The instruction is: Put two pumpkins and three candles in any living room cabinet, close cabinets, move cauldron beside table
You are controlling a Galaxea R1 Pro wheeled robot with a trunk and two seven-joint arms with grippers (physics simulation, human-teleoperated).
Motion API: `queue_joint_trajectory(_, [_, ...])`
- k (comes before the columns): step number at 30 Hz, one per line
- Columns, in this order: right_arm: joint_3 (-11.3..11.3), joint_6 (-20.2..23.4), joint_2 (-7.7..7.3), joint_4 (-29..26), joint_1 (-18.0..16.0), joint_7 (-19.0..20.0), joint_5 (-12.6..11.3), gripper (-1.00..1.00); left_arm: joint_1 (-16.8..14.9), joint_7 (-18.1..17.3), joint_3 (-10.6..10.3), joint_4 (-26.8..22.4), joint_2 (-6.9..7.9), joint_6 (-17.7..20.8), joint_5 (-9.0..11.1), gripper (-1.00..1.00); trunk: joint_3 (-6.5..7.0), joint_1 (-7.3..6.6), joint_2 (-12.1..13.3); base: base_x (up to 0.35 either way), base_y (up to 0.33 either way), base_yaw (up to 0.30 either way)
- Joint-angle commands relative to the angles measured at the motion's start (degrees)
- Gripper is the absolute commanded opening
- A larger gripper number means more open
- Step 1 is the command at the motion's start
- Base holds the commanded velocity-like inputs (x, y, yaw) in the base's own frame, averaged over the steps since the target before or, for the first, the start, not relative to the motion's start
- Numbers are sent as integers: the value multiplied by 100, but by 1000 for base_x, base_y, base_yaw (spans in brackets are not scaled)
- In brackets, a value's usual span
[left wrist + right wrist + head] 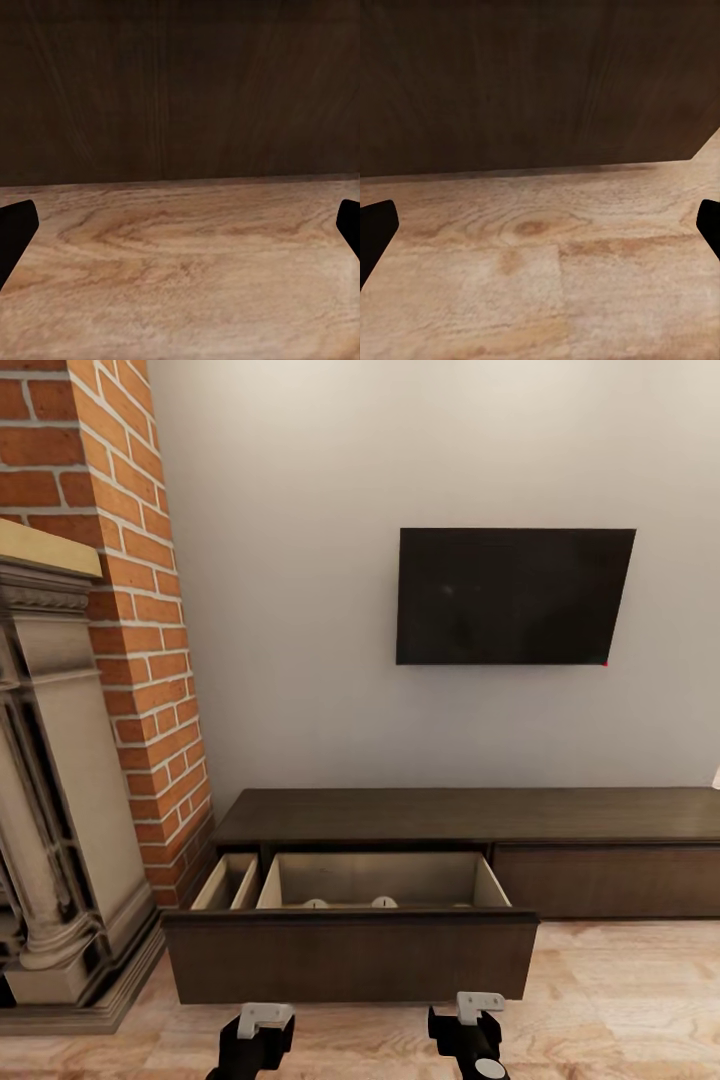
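Drawer (pixel 350 955) on the cabinet (pixel 470 815) looks heavy and stiff (candles (pixel 384 902) inside), so we push its flat front. Our left gripper (pixel 180 225) and right gripper (pixel 540 225) are spread wide, holding nothing.

Two arm ends visible at the lower edge of the head view, both finished in matte black. Left gripper (pixel 262 1028): black housing of blocky, rounded form, capped by a pale grey bracket with a small dark screw hole in its face. Right gripper (pixel 472 1022): same black housing, same pale grey bracket on top with dark fastener marks, plus a round white disc set into the black body lower down. No cables or lettering discernible. In the wrist views, fingertips (pixel 15 232) plain matte black, blunt and wedge-shaped at both picture edges; likewise on the right (pixel 375 232), unmarked black.
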Motion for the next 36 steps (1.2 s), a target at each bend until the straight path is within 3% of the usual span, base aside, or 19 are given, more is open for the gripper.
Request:
queue_joint_trajectory(1, [49, -32, -2, 1, -6, -27, -61, 100, -6, 49, -54, 4, 5, -25, 39, 100, -6, 0, -3, 128, 0, 0])
queue_joint_trajectory(15, [49, -32, 3, 1, -6, -27, -61, 100, -6, 49, -85, 17, 4, -17, 38, 100, -6, 0, -3, 271, 0, 0])
queue_joint_trajectory(33, [49, -32, 0, 1, -6, -27, -61, 100, -6, 49, -82, 9, 4, -25, 38, 100, -6, 0, -3, 88, 0, 0])
queue_joint_trajectory(36, [49, -32, -1, 1, -6, -27, -61, 100, -6, 49, -81, 9, 4, -25, 38, 100, -60, 66, -123, 4, 0, 0])
